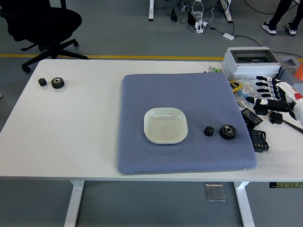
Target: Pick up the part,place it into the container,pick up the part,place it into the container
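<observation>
Two black gear parts lie on the blue mat (142,99) at its right: a small gear (209,131) and a larger gear (227,131) beside it. A shallow white square dish (165,125) sits at the mat's middle and holds nothing. My right hand (268,91) comes in from the right edge, hovering over the table just past the mat's right side, up and right of the gears. Its black and white fingers are spread and hold nothing. My left arm is out of view.
Two more black gears (52,82) sit at the table's far left. A grey box (252,60), black adapters (254,127) and cables crowd the right side near my hand. An office chair (45,23) stands beyond the table at top left.
</observation>
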